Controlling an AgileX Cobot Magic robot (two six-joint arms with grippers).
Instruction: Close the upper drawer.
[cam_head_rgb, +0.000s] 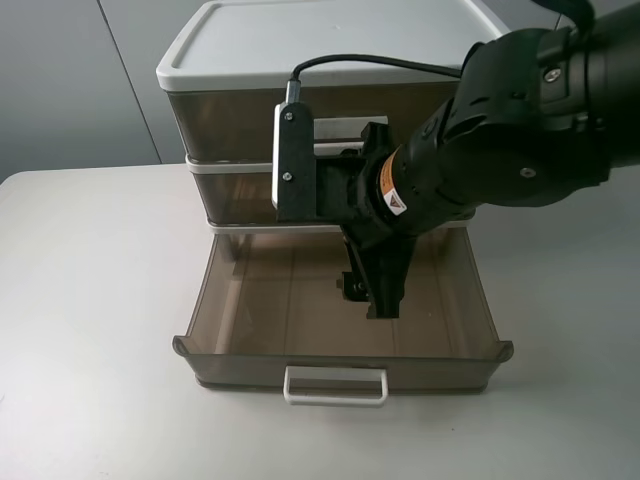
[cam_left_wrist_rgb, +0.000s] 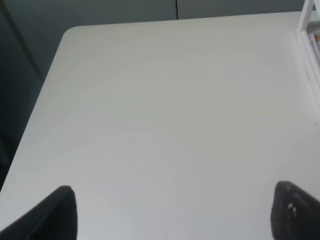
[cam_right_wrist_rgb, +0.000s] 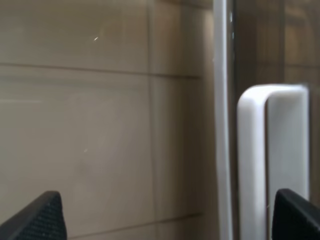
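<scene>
The upper drawer (cam_head_rgb: 232, 196) is the shallow smoky brown middle tier of the unit. Its front stands about flush with the taller drawer (cam_head_rgb: 225, 120) above it. My right arm hides its handle. The lowest drawer (cam_head_rgb: 450, 300) is pulled far out, with its white loop handle (cam_head_rgb: 335, 386) at the front. My right gripper (cam_head_rgb: 376, 296) points down into that open drawer, just in front of the upper drawer. In the right wrist view the gripper (cam_right_wrist_rgb: 165, 215) is open and empty, over brown plastic, with a white loop handle (cam_right_wrist_rgb: 252, 160) beside it. My left gripper (cam_left_wrist_rgb: 172, 212) is open and empty over bare table.
The unit's white lid (cam_head_rgb: 330, 40) stands at the back of the white table (cam_head_rgb: 90, 300). The table's far edge and a dark wall show in the left wrist view, with a white corner of the unit (cam_left_wrist_rgb: 311, 35) at one side. A black cable (cam_head_rgb: 380, 64) runs over the lid.
</scene>
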